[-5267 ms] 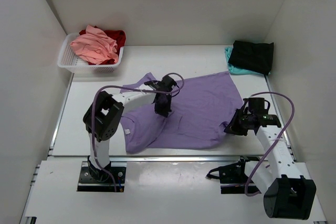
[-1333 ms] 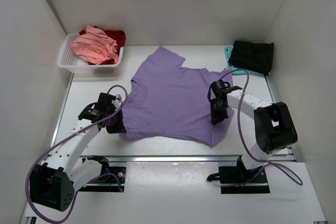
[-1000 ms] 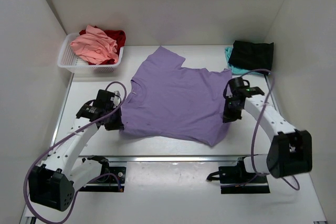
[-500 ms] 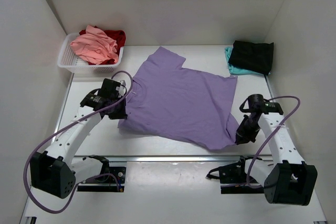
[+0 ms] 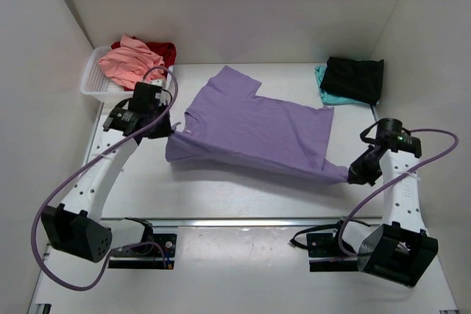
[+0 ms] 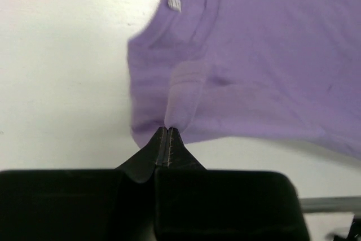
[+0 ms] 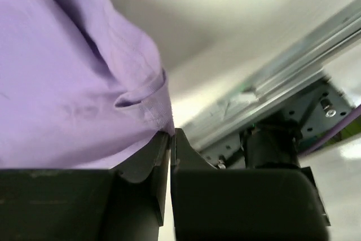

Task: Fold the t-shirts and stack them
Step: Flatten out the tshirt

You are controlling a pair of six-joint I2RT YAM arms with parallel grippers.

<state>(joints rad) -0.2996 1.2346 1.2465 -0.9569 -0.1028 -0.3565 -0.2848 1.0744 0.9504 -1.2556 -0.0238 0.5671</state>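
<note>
The lavender-purple t-shirt (image 5: 254, 126) lies spread in the middle of the table, its near edge pulled taut between both grippers. My left gripper (image 5: 163, 132) is shut on its left shoulder; the left wrist view shows cloth (image 6: 254, 55) pinched at the fingertips (image 6: 167, 131). My right gripper (image 5: 352, 176) is shut on the shirt's near right hem corner; the right wrist view shows that corner (image 7: 84, 83) held at the tips (image 7: 170, 134). Salmon-pink (image 5: 132, 64) and red (image 5: 163, 51) shirts lie in the basket. A black shirt (image 5: 355, 77) lies folded on a teal one (image 5: 324, 87) at the far right.
A white mesh basket (image 5: 94, 87) stands at the far left corner. White walls close in the table on three sides. A metal rail (image 5: 243, 220) runs along the near table edge, with the arm bases below it.
Both grippers have taken hold of the purple shirt and moved apart, the left up and left, the right out to the right, stretching the near edge taut.
</note>
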